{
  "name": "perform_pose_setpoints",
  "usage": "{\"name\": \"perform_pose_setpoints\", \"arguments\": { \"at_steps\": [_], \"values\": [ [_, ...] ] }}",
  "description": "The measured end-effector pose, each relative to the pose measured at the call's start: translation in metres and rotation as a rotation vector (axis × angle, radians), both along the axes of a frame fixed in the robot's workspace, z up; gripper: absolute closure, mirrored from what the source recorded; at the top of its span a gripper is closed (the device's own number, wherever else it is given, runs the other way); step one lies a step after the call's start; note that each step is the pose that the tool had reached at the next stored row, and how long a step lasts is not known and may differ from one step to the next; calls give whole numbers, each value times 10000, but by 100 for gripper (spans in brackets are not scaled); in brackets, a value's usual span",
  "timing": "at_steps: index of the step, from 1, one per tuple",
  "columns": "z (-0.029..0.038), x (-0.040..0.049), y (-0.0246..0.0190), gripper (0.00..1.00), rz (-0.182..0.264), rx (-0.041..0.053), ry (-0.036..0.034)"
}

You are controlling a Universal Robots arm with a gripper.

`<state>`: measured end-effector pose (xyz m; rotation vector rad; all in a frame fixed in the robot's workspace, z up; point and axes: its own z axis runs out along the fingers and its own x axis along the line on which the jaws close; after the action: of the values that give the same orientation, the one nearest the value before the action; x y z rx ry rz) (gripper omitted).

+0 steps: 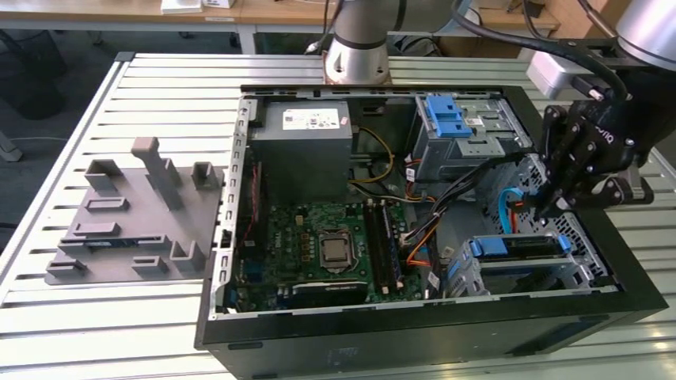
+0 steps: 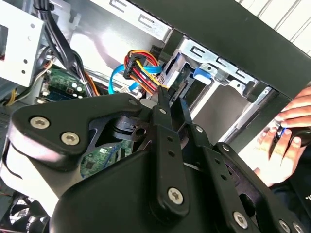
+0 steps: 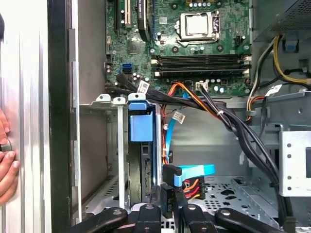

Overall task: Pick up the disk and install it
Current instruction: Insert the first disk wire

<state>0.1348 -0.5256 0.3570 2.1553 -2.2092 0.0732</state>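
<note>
The disk (image 3: 146,170) stands on edge inside the lower metal drive bay (image 3: 99,145) of the open computer case, with its blue carrier (image 3: 141,127) on the near end. In the exterior view the same blue carrier (image 1: 515,247) lies in the bay at the case's front right corner. My gripper (image 1: 549,212) hangs just above and behind that bay. Its fingertips (image 2: 164,103) are drawn together, and nothing shows gripped between them. In the first wrist view the gripper (image 3: 166,199) sits right beside the blue data cable (image 3: 194,172) and the bundle of coloured power wires (image 3: 190,187).
Black cable bundles (image 3: 233,121) run across the case over the motherboard (image 1: 328,245). A second drive cage with a blue latch (image 1: 449,119) sits at the back right. A grey fixture (image 1: 132,214) lies on the table at the exterior view's left. A person's hand (image 2: 286,141) rests outside the case wall.
</note>
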Motion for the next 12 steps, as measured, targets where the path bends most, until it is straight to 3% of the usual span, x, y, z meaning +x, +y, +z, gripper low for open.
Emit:
{"name": "perform_pose_setpoints", "arguments": {
  "at_steps": [9, 10, 12],
  "values": [
    [-22, 0, 0, 76, 0, -10, -4],
    [-22, 0, 0, 83, 0, -10, -5],
    [-22, 0, 0, 84, 0, -10, -5]
  ]
}}
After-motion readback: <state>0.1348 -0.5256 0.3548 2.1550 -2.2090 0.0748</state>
